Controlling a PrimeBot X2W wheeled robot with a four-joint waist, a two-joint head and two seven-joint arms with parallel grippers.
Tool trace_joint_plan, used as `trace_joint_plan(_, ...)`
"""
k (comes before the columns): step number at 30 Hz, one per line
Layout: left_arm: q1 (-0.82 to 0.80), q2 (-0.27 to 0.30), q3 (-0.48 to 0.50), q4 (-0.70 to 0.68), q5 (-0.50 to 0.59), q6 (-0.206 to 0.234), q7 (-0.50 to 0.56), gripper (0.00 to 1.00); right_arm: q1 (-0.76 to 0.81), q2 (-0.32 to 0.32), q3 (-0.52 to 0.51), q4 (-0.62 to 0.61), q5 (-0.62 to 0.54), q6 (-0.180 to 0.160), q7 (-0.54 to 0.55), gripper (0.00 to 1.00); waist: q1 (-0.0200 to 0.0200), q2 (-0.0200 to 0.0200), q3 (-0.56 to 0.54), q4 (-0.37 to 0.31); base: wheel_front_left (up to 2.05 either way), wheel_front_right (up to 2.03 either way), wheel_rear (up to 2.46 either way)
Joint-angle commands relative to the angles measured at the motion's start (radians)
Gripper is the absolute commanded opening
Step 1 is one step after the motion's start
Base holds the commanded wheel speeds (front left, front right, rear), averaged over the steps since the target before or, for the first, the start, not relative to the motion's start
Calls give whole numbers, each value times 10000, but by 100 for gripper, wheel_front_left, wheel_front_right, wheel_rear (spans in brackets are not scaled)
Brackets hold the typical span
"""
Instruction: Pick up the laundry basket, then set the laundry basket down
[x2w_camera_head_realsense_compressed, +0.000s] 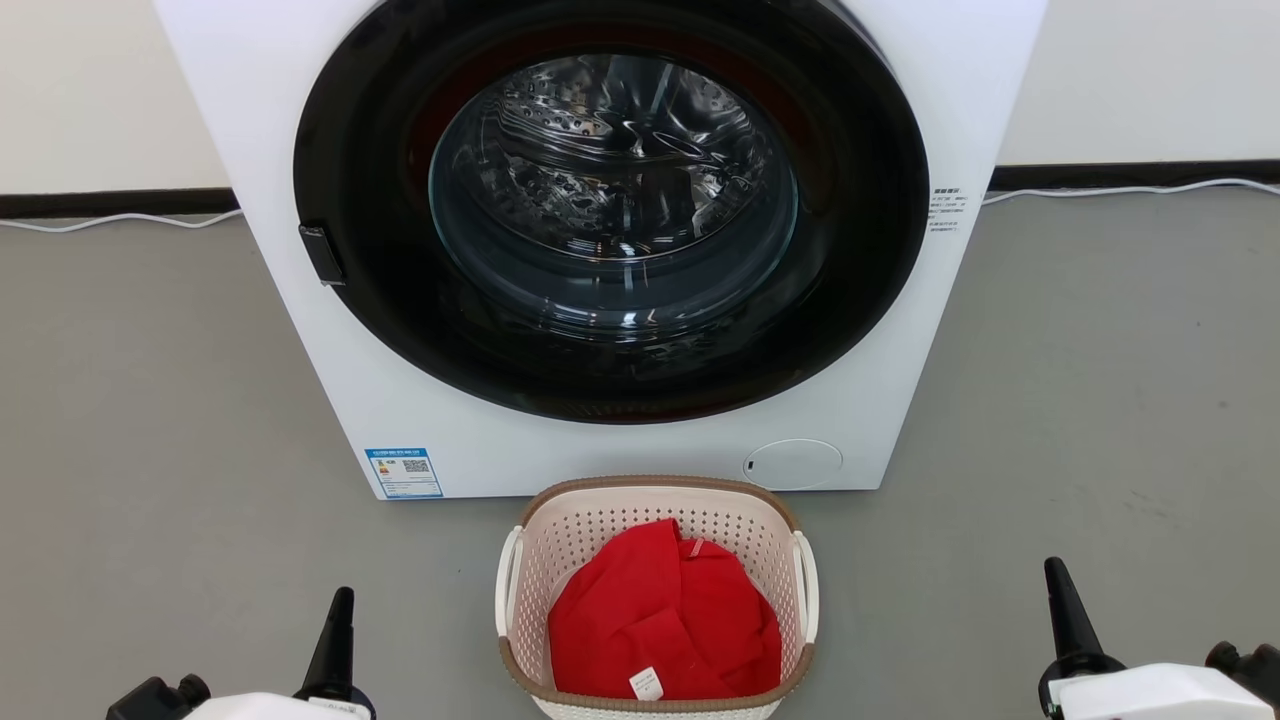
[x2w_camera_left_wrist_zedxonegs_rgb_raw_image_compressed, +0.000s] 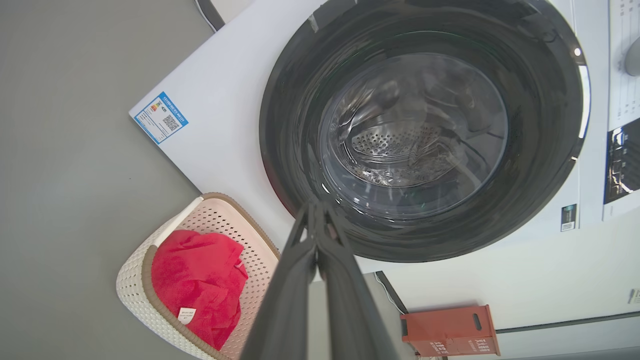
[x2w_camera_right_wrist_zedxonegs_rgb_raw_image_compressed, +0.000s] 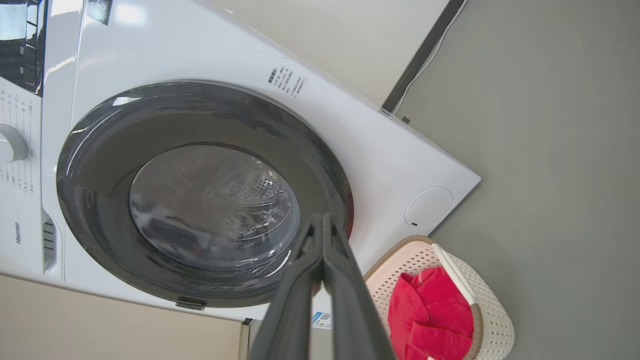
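Laundry basket (x2w_camera_head_realsense_compressed: 655, 488) on the grey floor (x2w_camera_head_realsense_compressed: 150, 450), between left tool (x2w_camera_head_realsense_compressed: 342, 605) and right tool (x2w_camera_head_realsense_compressed: 1060, 585), touched by neither. Both tools low and well apart, fingers pressed tight together, gripping nothing. Bare floor from each tool across to the white side handles. Red cloth (x2w_camera_head_realsense_compressed: 665, 620) heaped inside, below the brown rim. Far rim just short of the washing machine (x2w_camera_head_realsense_compressed: 600, 455) and its dark round door.

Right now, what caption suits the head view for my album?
Cream perforated plastic basket with red cloth before a white front-loading washer, left tool and right tool flanking it.
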Motion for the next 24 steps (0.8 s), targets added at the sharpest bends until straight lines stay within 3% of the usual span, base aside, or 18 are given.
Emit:
trace_joint_plan(1,-580,108,228,-221,-356,-118,93,0,-508,-88,110,-241,377,48,145,0,-1,0,6,4,0,0,0)
trace_joint_plan(24,-1087,135,387,-178,-2739,-316,740,0,-1000,-95,44,-200,3017,61,783,0,-1,0,85,50,0,0,0)
